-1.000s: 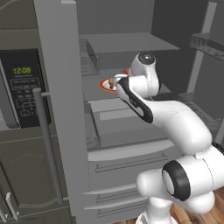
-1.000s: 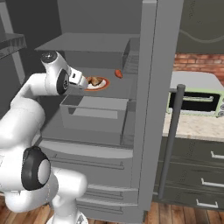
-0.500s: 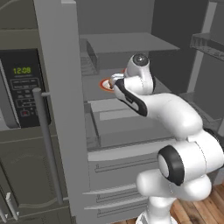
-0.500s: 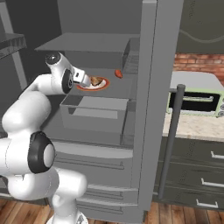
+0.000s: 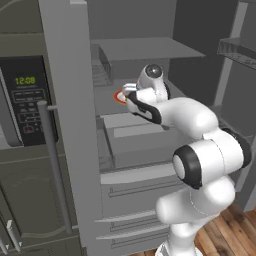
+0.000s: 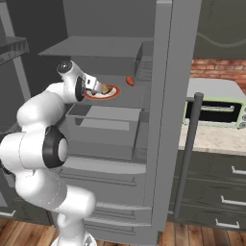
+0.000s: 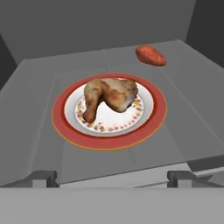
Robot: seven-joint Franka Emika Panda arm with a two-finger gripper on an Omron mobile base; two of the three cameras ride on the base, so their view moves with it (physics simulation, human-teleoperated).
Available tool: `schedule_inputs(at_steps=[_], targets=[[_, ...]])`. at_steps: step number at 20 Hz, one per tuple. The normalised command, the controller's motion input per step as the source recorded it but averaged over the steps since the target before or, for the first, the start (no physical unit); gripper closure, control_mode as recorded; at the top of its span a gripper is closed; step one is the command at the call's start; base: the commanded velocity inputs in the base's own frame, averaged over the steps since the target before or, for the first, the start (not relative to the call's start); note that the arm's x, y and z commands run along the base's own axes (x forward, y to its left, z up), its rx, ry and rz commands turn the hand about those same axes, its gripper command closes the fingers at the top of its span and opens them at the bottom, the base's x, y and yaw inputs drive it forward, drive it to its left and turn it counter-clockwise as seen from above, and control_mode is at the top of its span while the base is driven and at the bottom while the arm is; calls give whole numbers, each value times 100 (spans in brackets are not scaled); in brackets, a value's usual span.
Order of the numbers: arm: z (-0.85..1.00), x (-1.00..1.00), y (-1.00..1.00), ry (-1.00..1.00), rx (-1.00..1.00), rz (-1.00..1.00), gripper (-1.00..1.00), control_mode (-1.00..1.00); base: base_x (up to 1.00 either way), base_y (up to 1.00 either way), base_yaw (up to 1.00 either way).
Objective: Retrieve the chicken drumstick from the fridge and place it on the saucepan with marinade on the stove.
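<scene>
Drumstick (image 7: 110, 97) lying on red-rimmed plate (image 7: 151, 127), fridge (image 5: 65, 125) shelf | step: reaching in | jaws wide, empty | next: lower over meat, close.

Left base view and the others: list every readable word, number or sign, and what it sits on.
"12:08", green digits on the display of the dark wall oven left of the fridge.
Oven keypad below that clock: small labels, too blurred to read.
Red-rimmed plate under the chicken drumstick: a speckled pattern, no lettering.
Toaster oven on the counter in the right base view: no readable marking.
</scene>
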Motion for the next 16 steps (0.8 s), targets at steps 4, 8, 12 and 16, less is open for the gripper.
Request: schedule_inputs(at_steps=[4, 8, 12, 16], targets=[[-1, 58, 7, 0, 0, 0, -100, -100, 0, 0, 0], [0, 43, 6, 4, 0, 0, -100, -100, 0, 0, 0], [-7, 20, 12, 3, 0, -1, -100, -100, 0, 0, 0], [-18, 4, 11, 1, 0, -3, -100, -100, 0, 0, 0]])
